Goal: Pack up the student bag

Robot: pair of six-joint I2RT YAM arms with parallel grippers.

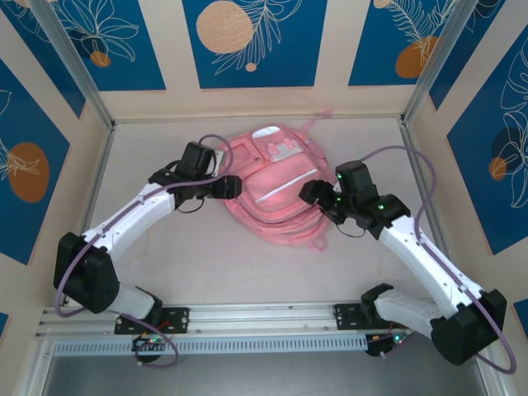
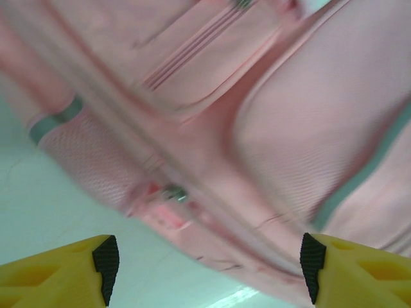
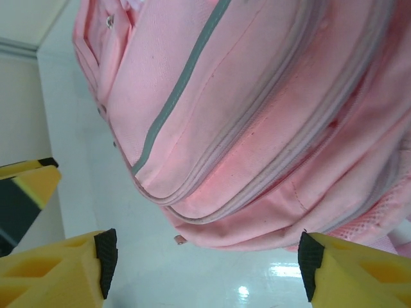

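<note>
Student bag [image 1: 276, 186] flat on surface [image 1: 206, 264], centre, toward 12 o'clock. Left claw [image 2: 209, 262] at bag's 9 o'clock: wide, empty. Right claw [image 3: 207, 262] at 3 o'clock: wide, empty.

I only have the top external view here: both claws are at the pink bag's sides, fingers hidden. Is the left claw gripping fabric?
Observer: No. The left wrist view shows the left claw wide open and empty, the student bag just beyond it.
Reviewer: And the right?
Observer: The right claw is open too, with bare white table under its gap.
Reviewer: Pockets on that side?
Observer: The zips facing it look closed, beside the grey strip.
</note>
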